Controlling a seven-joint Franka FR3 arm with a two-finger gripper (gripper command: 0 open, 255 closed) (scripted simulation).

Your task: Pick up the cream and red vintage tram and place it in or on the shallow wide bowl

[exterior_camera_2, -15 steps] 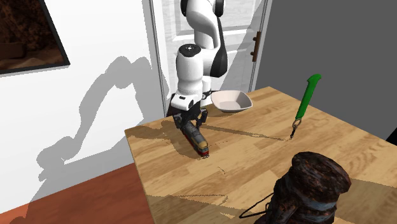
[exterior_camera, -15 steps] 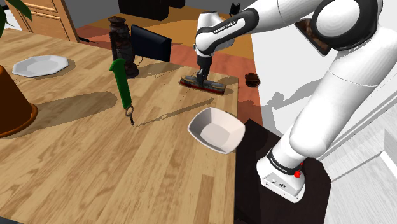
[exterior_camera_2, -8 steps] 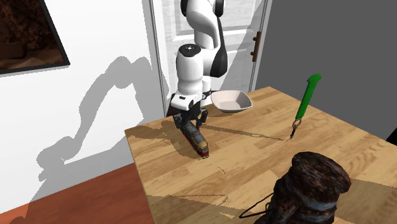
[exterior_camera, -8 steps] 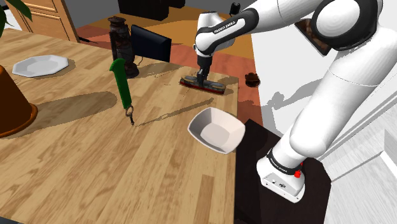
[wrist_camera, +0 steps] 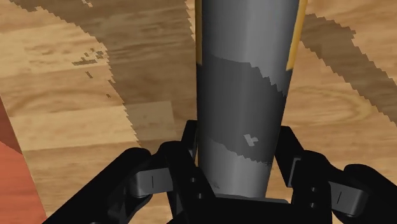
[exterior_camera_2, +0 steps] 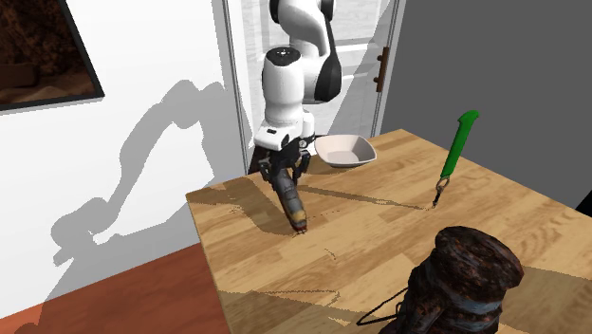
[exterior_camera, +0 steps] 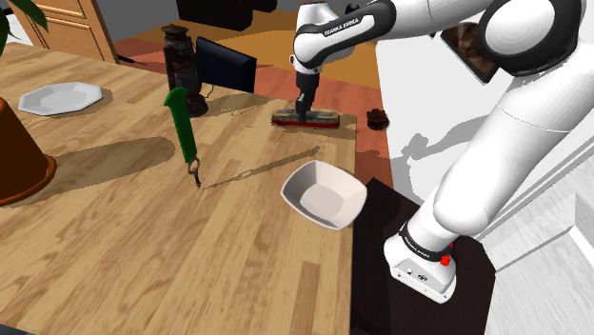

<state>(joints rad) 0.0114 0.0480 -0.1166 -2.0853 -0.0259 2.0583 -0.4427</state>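
Tram (wrist_camera: 240,89), far end off-frame.

1. The arm (exterior_camera: 333,33) is raised: in the shoulder view its wrist now sits higher than half a second ago, and its forearm lies more level.
2. The gripper (exterior_camera: 304,107), clasping the tram (exterior_camera: 305,119), is lifted with it, so it stands farther above the table (exterior_camera: 190,247) near the corner.
3. The tram (exterior_camera_2: 292,199) no longer lies flat on the wood. In the second exterior view it now hangs tilted, held end up, free end dipping toward the tabletop; whether that end touches the wood cannot be told.
4. In the shoulder view the tram now sits slightly closer to the table's far edge.
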